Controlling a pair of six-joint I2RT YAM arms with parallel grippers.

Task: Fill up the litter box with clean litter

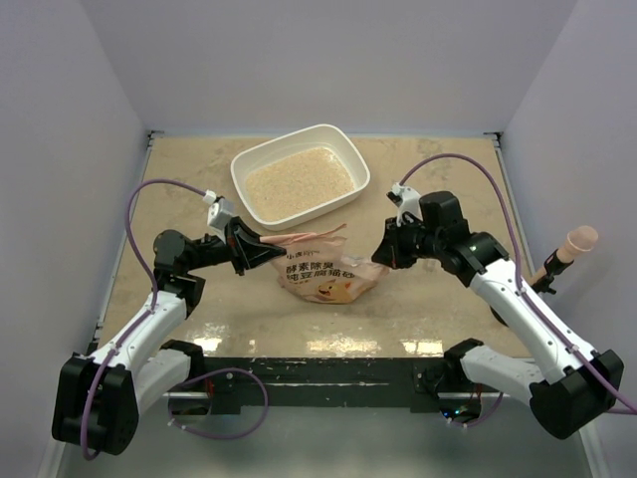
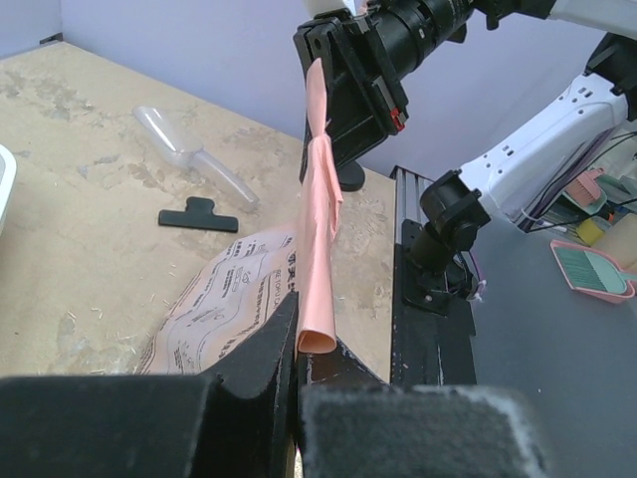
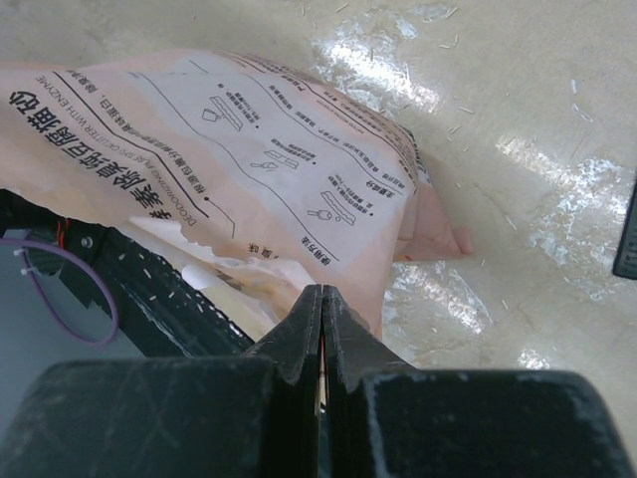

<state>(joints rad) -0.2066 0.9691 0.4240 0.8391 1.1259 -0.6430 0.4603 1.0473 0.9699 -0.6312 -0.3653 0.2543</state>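
The white litter box (image 1: 289,140) stands at the back middle of the table with pale beige clean litter (image 1: 299,184) spread inside it. The orange-pink printed bag (image 1: 323,276) lies in front of it, held up between my two grippers. My left gripper (image 1: 249,245) is shut on the bag's upper left edge; in the left wrist view (image 2: 296,349) a pink strip of the bag (image 2: 318,219) stretches from it to the right gripper (image 2: 348,90). My right gripper (image 1: 384,255) is shut on the bag's right edge, as the right wrist view (image 3: 320,299) shows against the bag (image 3: 229,169).
A clear plastic scoop (image 2: 194,159) and a black clip (image 2: 197,214) lie on the table beyond the bag. A pink-handled tool (image 1: 569,247) sticks up at the table's right edge. Grey walls close in the left, right and back.
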